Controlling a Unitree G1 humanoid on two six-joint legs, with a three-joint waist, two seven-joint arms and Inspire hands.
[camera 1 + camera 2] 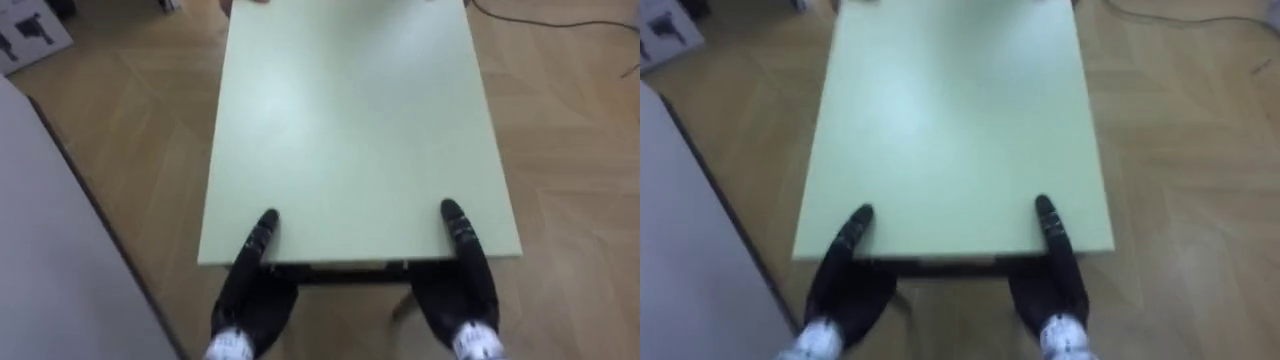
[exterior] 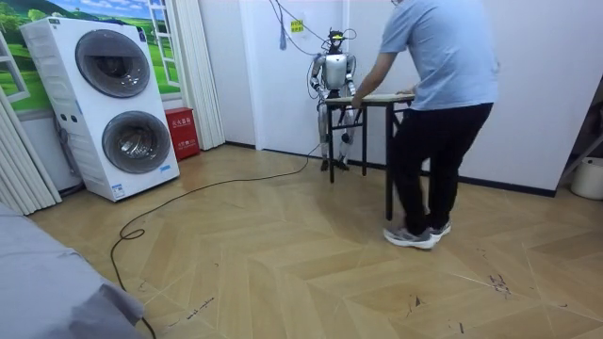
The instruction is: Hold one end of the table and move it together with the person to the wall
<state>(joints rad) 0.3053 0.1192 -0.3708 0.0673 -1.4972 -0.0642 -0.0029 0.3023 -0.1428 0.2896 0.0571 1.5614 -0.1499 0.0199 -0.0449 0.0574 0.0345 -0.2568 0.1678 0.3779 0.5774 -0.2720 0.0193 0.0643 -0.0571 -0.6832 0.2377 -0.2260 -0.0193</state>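
Observation:
A pale green table (image 1: 360,120) stretches away from me over the wooden floor. My left hand (image 1: 255,275) grips its near edge at the left, thumb on top and fingers underneath. My right hand (image 1: 455,275) holds the same edge at the right in the same way. In the room view a person (image 2: 438,104) in a blue shirt bends over the far end of the table (image 2: 382,97) with both hands on it, while I stand at the other end, close to the white wall.
A grey surface (image 1: 50,250) runs close along my left side. Stacked washing machines (image 2: 118,104) and a red box (image 2: 181,132) stand by the room view's left wall. A dark cable (image 2: 188,193) lies on the floor. A white bucket (image 2: 589,179) sits at the far right.

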